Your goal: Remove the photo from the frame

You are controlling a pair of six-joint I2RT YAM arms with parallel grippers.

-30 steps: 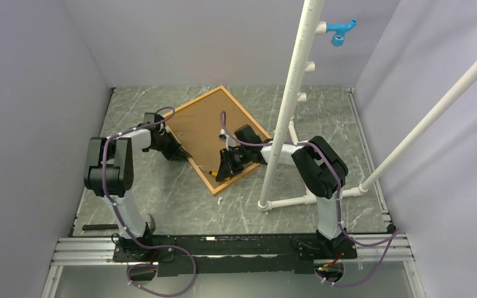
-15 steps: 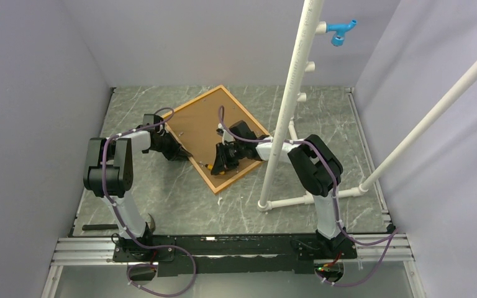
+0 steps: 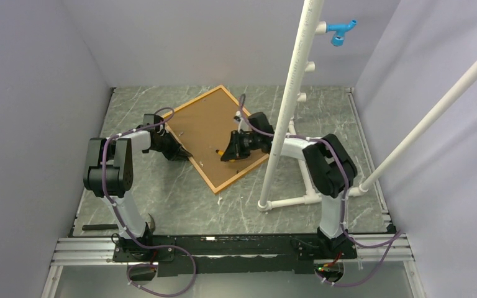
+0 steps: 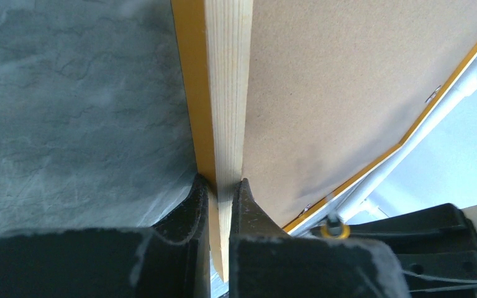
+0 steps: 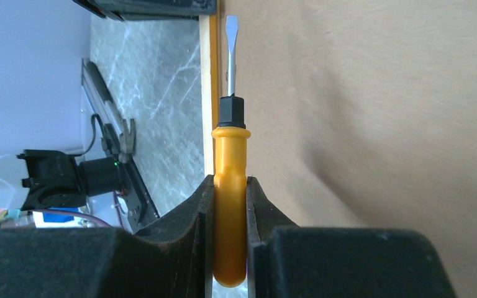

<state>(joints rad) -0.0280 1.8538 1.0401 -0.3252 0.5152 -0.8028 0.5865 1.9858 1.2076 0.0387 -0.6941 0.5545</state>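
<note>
The orange frame (image 3: 242, 174) lies face down on the marble table, with its brown backing board (image 3: 205, 124) facing up. The photo is hidden. My left gripper (image 3: 183, 154) is shut on the frame's left rail; in the left wrist view the fingers (image 4: 223, 183) pinch the pale wood edge (image 4: 227, 93) beside the board (image 4: 348, 81). My right gripper (image 3: 227, 153) hovers over the board's right part, shut on an orange-handled screwdriver (image 5: 230, 149). The flat blade points along the frame's inner edge (image 5: 213, 74), just above the board (image 5: 379, 124).
A white PVC pipe stand (image 3: 286, 112) rises just right of the frame, close to my right arm, and its base (image 3: 292, 202) lies on the table. A blue fitting (image 3: 340, 31) sits high on it. A dark tool (image 3: 99, 227) lies at the near left edge.
My right gripper has carried the screwdriver back, away from the frame's near corner, over the board's right side. The left gripper and the frame have not moved.
</note>
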